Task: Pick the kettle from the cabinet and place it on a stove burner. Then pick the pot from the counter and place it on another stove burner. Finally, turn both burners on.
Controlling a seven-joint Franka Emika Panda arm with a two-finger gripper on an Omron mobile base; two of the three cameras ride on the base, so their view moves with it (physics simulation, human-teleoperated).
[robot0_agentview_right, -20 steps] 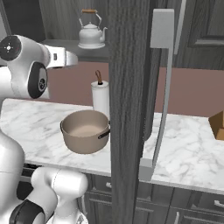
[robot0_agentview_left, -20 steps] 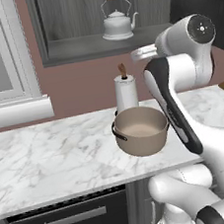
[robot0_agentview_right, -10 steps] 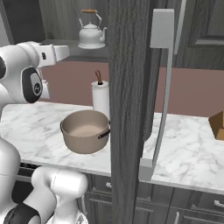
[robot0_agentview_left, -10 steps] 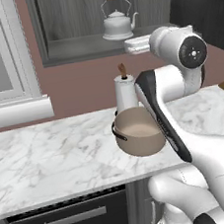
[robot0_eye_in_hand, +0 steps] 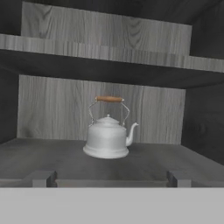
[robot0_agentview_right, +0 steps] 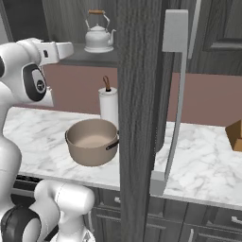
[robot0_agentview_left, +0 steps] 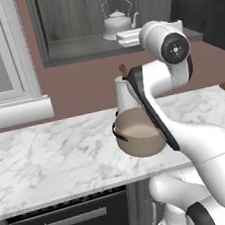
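The claw (robot0_eye_in_hand: 109,178), jaws apart, faces the kettle (robot0_eye_in_hand: 107,138); no lettering seems legible on it.

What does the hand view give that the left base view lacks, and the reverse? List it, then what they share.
Hand view alone: the cabinet's upper shelf above the kettle, and the open gripper with its fingertips wide apart short of it.

Left base view alone: the pot on the counter, a paper-towel roll behind it, and the arm.

Both: the kettle upright on the cabinet shelf.
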